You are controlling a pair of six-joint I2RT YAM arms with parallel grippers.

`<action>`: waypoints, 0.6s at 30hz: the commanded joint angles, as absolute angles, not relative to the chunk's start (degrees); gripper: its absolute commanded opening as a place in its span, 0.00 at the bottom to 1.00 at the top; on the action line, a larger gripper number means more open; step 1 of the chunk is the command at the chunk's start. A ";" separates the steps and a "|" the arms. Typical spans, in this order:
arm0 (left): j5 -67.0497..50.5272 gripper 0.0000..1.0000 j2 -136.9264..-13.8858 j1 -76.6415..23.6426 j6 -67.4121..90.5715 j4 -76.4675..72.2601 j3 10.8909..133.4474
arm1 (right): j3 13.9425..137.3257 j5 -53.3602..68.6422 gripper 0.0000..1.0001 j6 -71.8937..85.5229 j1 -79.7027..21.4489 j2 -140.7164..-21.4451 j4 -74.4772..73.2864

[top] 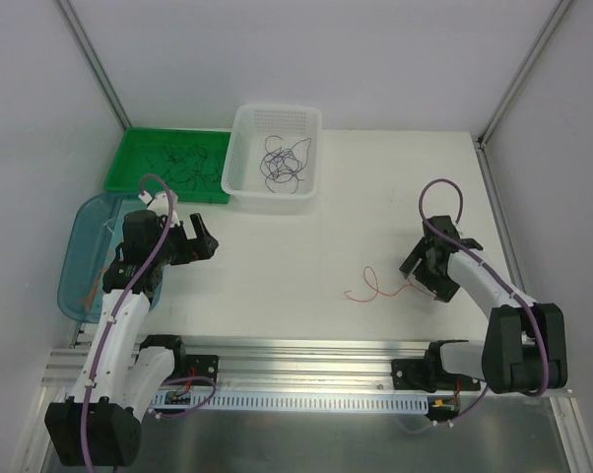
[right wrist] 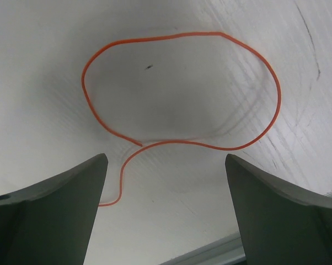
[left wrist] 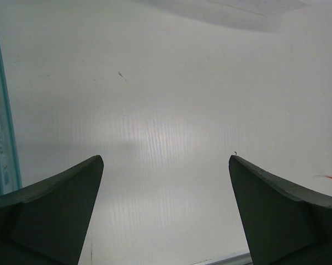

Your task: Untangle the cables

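Your right fingers (right wrist: 55, 210) stand wide apart and empty over the lone orange cable (right wrist: 171, 36) looped on the desk (right wrist: 182, 88), likely poised to pick it up for sorting, while your left fingers (left wrist: 50, 210), equally wide, hover empty near the blue tray (top: 80, 246).

One flat green plastic tray (top: 122, 173), one white slotted plastic basket (top: 241, 148), one translucent blue tray (top: 80, 258), one loose thin orange wire (right wrist: 171, 36).
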State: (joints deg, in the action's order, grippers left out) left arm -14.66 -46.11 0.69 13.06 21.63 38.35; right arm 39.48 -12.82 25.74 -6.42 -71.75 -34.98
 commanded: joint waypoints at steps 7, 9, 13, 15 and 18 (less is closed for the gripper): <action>-16.52 0.99 -45.44 0.18 12.83 19.51 37.79 | 42.27 -20.21 0.86 31.55 -13.70 -77.16 -35.68; -16.52 0.99 -45.44 0.18 12.83 19.51 37.79 | 41.93 -19.95 0.84 32.52 -14.32 -78.31 -35.60; -16.79 0.99 -45.35 0.18 12.83 19.51 37.71 | 41.40 -18.90 0.75 33.40 -15.55 -80.15 -34.98; -16.79 0.99 -45.26 0.26 12.83 19.51 37.71 | 41.40 -18.55 0.72 33.83 -16.69 -81.12 -34.81; -16.70 0.99 -45.09 0.18 12.66 19.51 37.62 | 41.31 -18.20 0.63 34.54 -18.19 -81.65 -34.37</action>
State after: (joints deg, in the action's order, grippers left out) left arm -15.03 -46.09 0.69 13.06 21.39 37.95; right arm 41.15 -17.82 32.32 -16.53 -79.94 -33.58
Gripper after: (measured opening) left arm 0.992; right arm 0.648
